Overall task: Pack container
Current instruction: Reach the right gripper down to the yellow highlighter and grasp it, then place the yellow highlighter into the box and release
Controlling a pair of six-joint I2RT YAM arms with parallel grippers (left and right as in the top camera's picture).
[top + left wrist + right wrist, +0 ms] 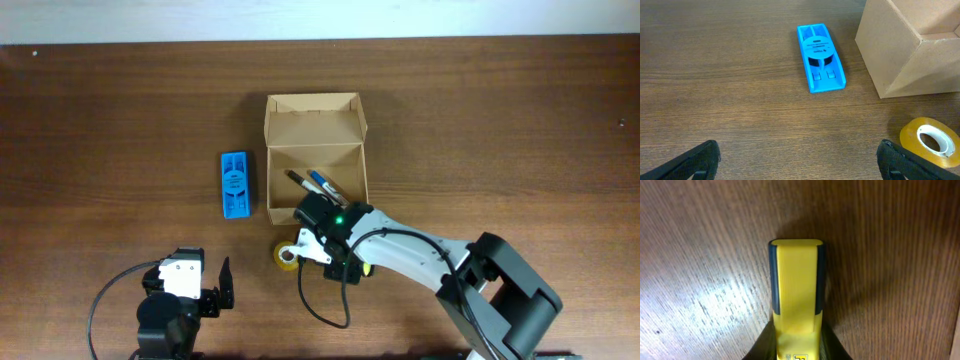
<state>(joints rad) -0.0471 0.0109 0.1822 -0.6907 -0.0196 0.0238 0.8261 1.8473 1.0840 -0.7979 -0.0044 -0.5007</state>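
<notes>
The container (271,180) is a tan cardboard box at the table's middle, its flap lid (314,118) open toward the back. It also shows in the left wrist view (905,55). Two markers (318,183) lie inside. My right gripper (345,262) sits just in front of the box. In the right wrist view it (797,342) is shut on a yellow object with dark blue sides (796,280), held close over the wood. My left gripper (212,285) is open and empty near the front left edge; its fingers (797,162) stand wide apart.
A flat blue eraser block (235,185) lies left of the box, also in the left wrist view (820,57). A yellow tape roll (286,256) lies in front of the box's left corner, also in the left wrist view (932,141).
</notes>
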